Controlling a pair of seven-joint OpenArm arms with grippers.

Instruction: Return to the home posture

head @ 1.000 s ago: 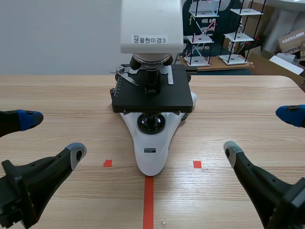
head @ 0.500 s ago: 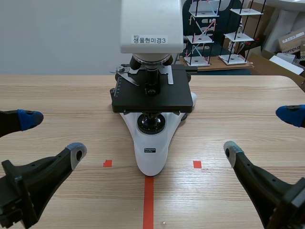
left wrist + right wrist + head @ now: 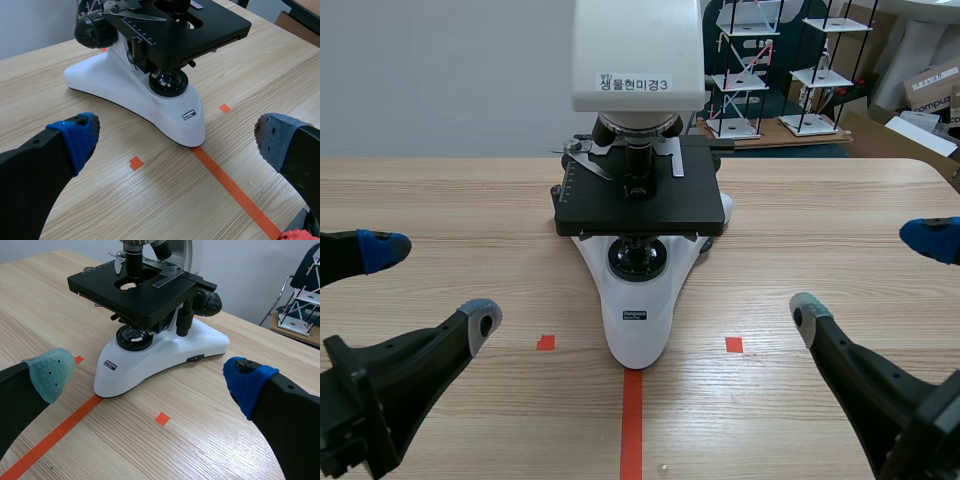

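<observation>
Left gripper [image 3: 430,283]: released, its 2 fingers spread wide with nothing between them. It sits low at the near left corner of the table [image 3: 440,190]. The far finger carries a blue pad [image 3: 380,248] and the near finger a grey pad [image 3: 480,318].

Right gripper [image 3: 869,277]: likewise released and holding nothing, low at the near right of the table. Its outer finger ends in a blue tip [image 3: 930,238] and its near finger in a grey-green pad [image 3: 808,315]. Neither gripper touches any object, and each is well apart from the microscope [image 3: 638,300].

The microscope stands upright at the table's centre, between the 2 grippers. The narrow end of its white base points toward the robot. That end meets the far end of the orange-red tape line [image 3: 632,425]. 2 small tape squares [image 3: 546,342] lie 1 on either side of it.

A black stage [image 3: 638,205] sits level above the base, with a round lens housing [image 3: 638,260] directly under it. Each wrist view shows a black focus knob [image 3: 92,32] on its own side. The white head [image 3: 638,50] carries a printed label.

Beyond the far right of the table stand wire-frame racks [image 3: 740,70] and a cardboard box [image 3: 932,85].
</observation>
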